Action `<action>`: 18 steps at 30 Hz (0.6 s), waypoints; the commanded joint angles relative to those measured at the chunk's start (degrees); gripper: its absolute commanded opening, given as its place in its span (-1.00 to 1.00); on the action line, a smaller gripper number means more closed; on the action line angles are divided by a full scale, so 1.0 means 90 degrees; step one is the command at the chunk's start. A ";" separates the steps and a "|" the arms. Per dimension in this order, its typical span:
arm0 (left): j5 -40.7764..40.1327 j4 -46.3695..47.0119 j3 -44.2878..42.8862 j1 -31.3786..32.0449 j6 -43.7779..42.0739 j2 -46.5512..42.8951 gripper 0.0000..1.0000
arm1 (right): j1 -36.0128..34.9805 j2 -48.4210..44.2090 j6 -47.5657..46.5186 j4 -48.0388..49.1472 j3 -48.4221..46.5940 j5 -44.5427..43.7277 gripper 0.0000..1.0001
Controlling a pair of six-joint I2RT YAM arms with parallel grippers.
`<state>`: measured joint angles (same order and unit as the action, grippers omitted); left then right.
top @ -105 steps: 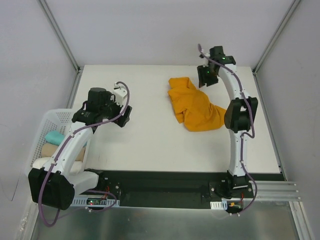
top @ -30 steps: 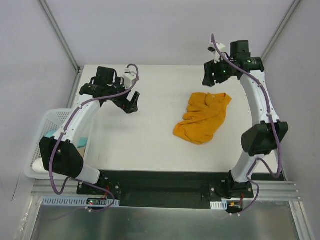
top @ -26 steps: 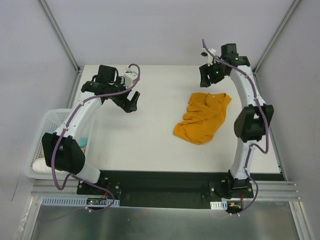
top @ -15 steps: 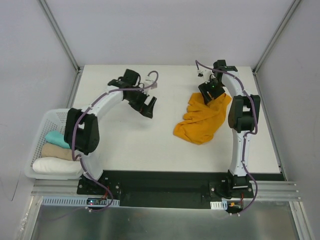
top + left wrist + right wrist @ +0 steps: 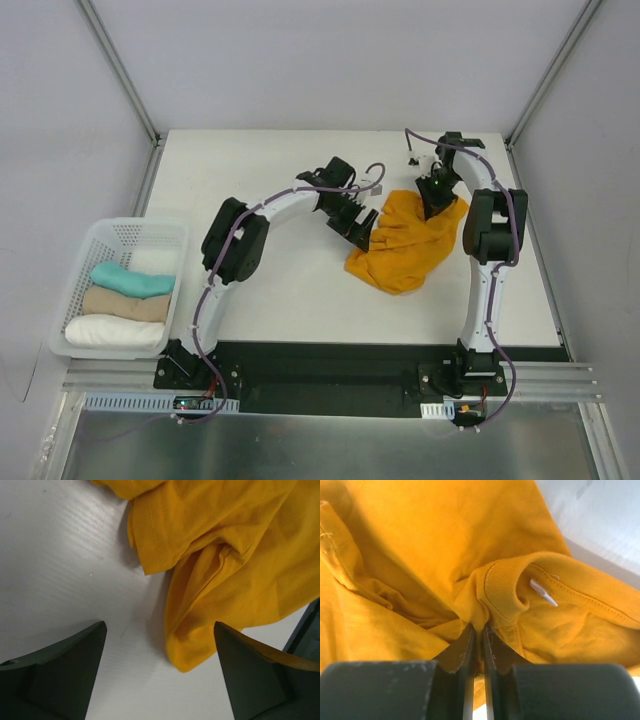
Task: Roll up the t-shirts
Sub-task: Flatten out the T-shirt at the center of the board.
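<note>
A bright orange t-shirt (image 5: 405, 245) lies crumpled on the white table (image 5: 270, 270), right of centre. My right gripper (image 5: 436, 196) is shut on the shirt's cloth beside its ribbed neck band (image 5: 505, 587), at the shirt's far right edge. My left gripper (image 5: 362, 226) is open, low over the table at the shirt's left edge; in the left wrist view a folded corner of the shirt (image 5: 200, 625) lies between its fingers (image 5: 65, 670), untouched. Rolled teal (image 5: 128, 278), tan (image 5: 120, 304) and white (image 5: 110, 332) t-shirts lie in a basket.
A white plastic basket (image 5: 120, 235) stands at the table's left edge. Grey enclosure walls with metal frame posts (image 5: 120, 70) surround the table. The black base rail (image 5: 330, 370) of both arms runs along the near edge.
My left arm has swung from the table's far left across to the shirt's left edge. My right gripper has come down and shut on the shirt near its neck; the shirt has bunched up.
</note>
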<state>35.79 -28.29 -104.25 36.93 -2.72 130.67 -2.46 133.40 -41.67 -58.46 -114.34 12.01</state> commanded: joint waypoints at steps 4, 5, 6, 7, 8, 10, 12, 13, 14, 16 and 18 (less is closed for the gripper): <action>0.0251 0.0087 -0.0098 0.0389 -0.0010 0.0306 0.09 | 0.0253 -0.0574 0.0519 -0.0448 0.0088 0.0511 -0.84; 0.0290 0.0077 -0.0039 0.0389 -0.0126 0.0247 -0.09 | 0.0263 -0.0604 0.0528 -0.0468 0.0049 0.0569 -0.86; 0.0378 0.0058 0.0020 0.0350 -0.0205 0.0053 -0.33 | 0.0254 -0.0623 0.0538 -0.0468 0.0010 0.0637 -0.88; 0.0369 -0.0020 0.0117 0.0302 -0.0254 -0.0065 -0.89 | 0.0263 -0.0691 0.0538 -0.0477 -0.0087 0.0793 -0.92; 0.0350 -0.0049 0.0137 0.0243 -0.0322 -0.0211 -1.00 | 0.0254 -0.0740 0.0548 -0.0478 -0.0146 0.0881 -0.98; 0.0174 -0.0176 0.0080 -0.0001 -0.0449 -0.0728 -1.00 | 0.0379 -0.0847 0.0567 -0.0477 -0.0321 0.1203 -0.99; -0.0030 -0.0352 -0.0076 -0.0215 -0.0819 -0.1302 -1.00 | 0.0458 -0.1062 0.0626 -0.0439 -0.0702 0.1544 -0.98; -0.0321 -0.0420 -0.0387 -0.0448 -0.0956 -0.1480 -1.00 | 0.0488 -0.1150 0.0742 -0.0390 -0.0829 0.1633 -0.99; -0.0411 -0.0556 -0.0612 -0.0596 -0.1238 -0.1637 -1.00 | 0.0556 -0.1363 0.0840 -0.0216 -0.1053 0.1712 -0.99; -0.0771 -0.0713 -0.1448 -0.0956 -0.1503 -0.1901 -1.00 | 0.0644 -0.1618 0.1035 0.0068 -0.1172 0.1906 -0.99; -0.0997 -0.0976 -0.2057 -0.1114 -0.1932 -0.2009 -1.00 | 0.0790 -0.2095 0.1474 0.0702 -0.1153 0.2053 -0.99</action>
<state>32.69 -34.52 -110.04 31.42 -11.44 123.31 1.98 126.69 -34.59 -59.72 -120.55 24.71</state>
